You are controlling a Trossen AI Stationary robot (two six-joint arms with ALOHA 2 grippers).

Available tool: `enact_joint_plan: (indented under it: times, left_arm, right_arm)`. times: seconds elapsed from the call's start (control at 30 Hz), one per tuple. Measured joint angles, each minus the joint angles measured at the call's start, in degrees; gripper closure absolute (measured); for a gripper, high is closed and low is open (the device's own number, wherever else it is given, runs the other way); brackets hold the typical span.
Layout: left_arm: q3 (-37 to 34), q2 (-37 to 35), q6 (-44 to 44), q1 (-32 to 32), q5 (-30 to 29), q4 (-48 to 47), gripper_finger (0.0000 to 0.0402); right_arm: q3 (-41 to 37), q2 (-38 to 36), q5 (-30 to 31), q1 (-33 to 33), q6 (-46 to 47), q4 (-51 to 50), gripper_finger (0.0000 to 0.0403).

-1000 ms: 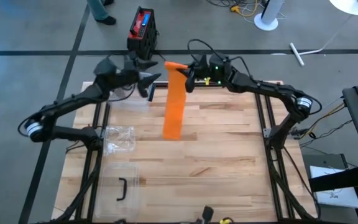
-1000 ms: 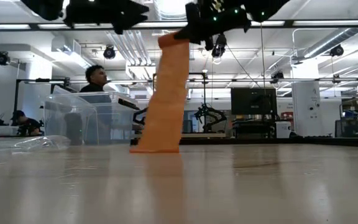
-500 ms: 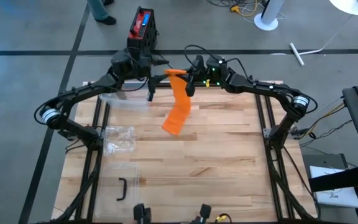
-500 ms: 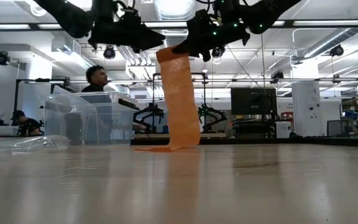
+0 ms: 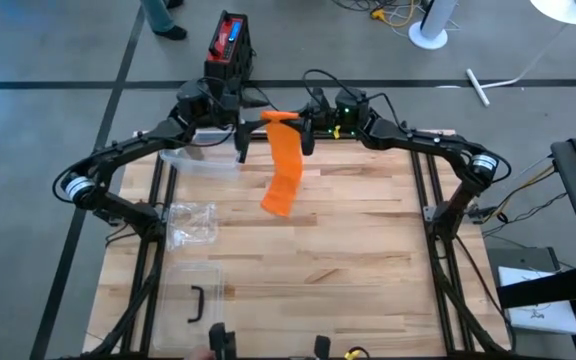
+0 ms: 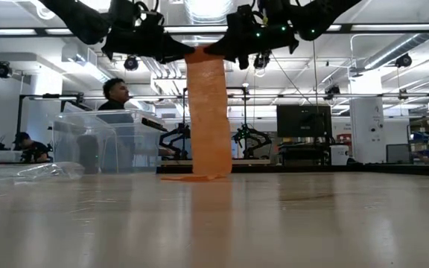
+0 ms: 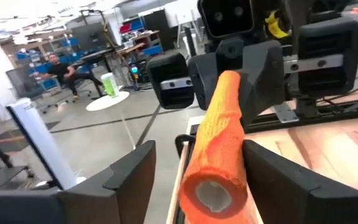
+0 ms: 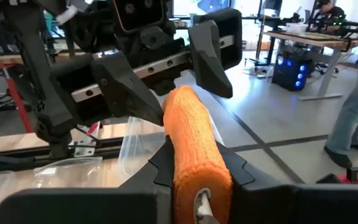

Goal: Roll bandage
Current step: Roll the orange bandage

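An orange bandage is partly wound into a roll (image 5: 280, 117) that is held level, high above the table's far middle. Its loose strip (image 6: 208, 112) hangs straight down, and the strip's lower end (image 6: 196, 177) lies on the wood. My right gripper (image 5: 305, 128) is shut on the roll's right end. My left gripper (image 5: 251, 124) is open at the roll's left end (image 7: 213, 196). Its two fingers (image 7: 132, 180) stand on either side of that end, and a gap shows beside the roll. My right gripper pinches the roll's right end (image 8: 197, 180) between its two fingers (image 8: 241, 174). It comes in level from the table's right, with the fingers lying along the roll. The roll is level and lifted clear. The strip hangs slack below it, with its end on the table.
A crumpled clear bag (image 5: 193, 222) and a clear lid with a dark handle (image 5: 196, 300) lie at the near left. A clear bin stands under my left arm. A red and black device (image 5: 230, 45) stands on the floor beyond the far edge. People sit in the room behind.
My left gripper has travelled toward the table's right and slightly down, and now brackets the roll's left end. The hanging strip has swung. Its lower end has shifted a little along the table while the roll stayed in my right gripper.
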Motion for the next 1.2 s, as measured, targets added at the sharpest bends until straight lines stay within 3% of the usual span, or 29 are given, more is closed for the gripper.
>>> enact_joint_plan:
  times: [0.13, 0.47, 0.6, 0.83, 1.03, 1.2]
  left_arm:
    - [-0.1, 0.0, 0.6, 0.1, 2.6, 0.0, 0.0214]
    - [-0.2, -0.3, 1.0, 0.2, 4.5, -1.0, 0.0376]
    - [-0.2, -2.1, 7.6, 0.1, 4.2, -3.5, 0.0377]
    - [-0.2, -6.2, 20.9, 0.0, 3.2, -7.1, 0.0359]
    - [-0.2, -6.8, 21.7, -0.3, 2.8, -7.4, 0.0371]
    - [-0.2, -6.8, 21.6, -1.2, 3.2, -7.0, 0.0365]
  right_arm:
    - [0.0, 0.0, -0.5, 0.2, 1.0, 0.3, 0.0348]
    - [0.0, 0.0, -0.2, 1.8, 0.1, 0.9, 0.0344]
    - [0.4, 0.0, -1.5, 1.8, 6.0, 0.5, 0.0318]
    - [0.5, -1.8, -3.5, 1.7, 19.4, 1.4, 0.0202]
    - [0.5, -1.9, -3.2, 1.2, 30.9, 3.9, 0.0121]
    - [0.5, -1.9, -2.3, 1.0, 35.1, 3.9, 0.0084]
